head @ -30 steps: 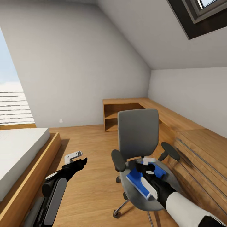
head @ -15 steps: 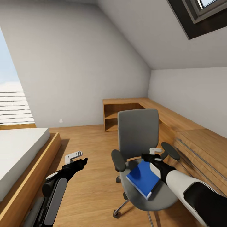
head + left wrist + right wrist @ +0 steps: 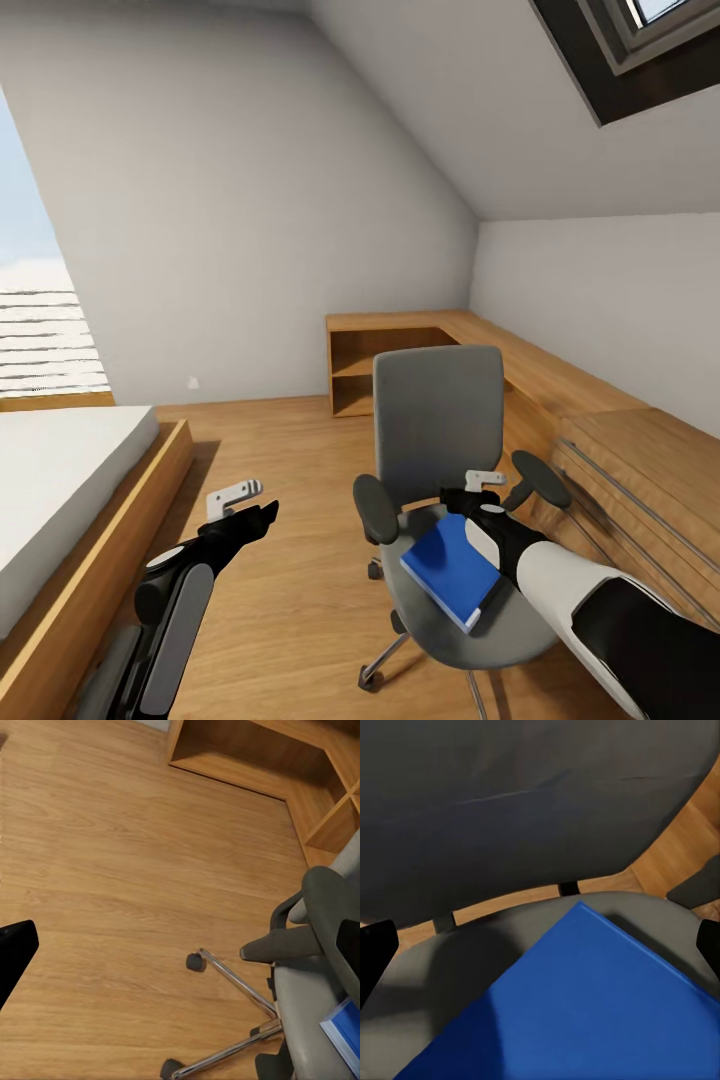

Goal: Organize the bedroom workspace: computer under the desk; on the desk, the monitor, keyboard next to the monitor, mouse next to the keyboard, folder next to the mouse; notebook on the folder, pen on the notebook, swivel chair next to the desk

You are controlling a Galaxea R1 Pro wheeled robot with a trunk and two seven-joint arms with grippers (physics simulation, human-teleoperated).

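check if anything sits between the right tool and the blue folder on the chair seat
Nothing visible does. The folder lies bare on the swivel chair seat, and the right tool hangs just above its far corner, jaws spread. The right wrist view looks straight down on the blue cover with no object across it. The armrests stand off to either side.

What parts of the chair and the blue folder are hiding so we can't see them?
- Folder: its far corner, head view, sits behind the right gripper and arm.
- Folder: right wrist view, cut off by the picture's edges.
- Swivel chair: part of its star base, head view, lies under the seat.
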